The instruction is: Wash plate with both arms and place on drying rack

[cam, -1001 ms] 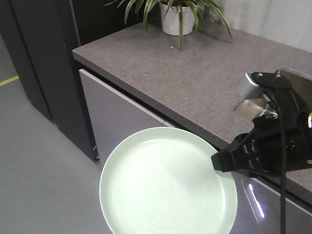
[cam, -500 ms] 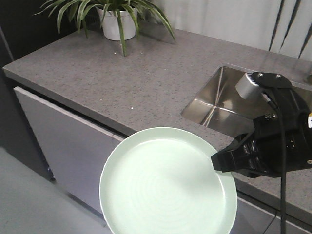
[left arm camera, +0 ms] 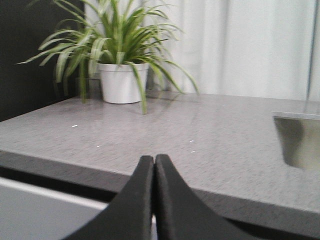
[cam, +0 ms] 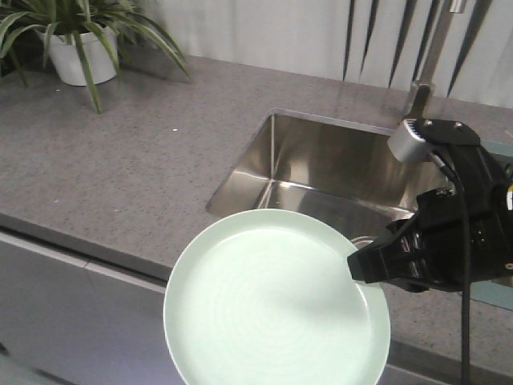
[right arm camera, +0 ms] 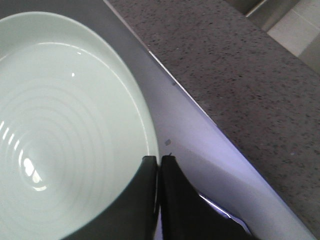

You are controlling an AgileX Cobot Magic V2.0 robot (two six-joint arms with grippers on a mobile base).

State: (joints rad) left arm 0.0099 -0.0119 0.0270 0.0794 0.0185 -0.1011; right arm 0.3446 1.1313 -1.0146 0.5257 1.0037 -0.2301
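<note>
right hand clamped on the plate rim, at the side nearest the sink. plate held roughly level in front of the sink, out past the tabletop edge. left hand pinched closed, holding nothing. faucet behind the sink, plant well off to its left.

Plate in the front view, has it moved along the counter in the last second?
Yes. The plate has travelled along the counter, away from the plant, and now hangs before the sink in the right gripper.
</note>
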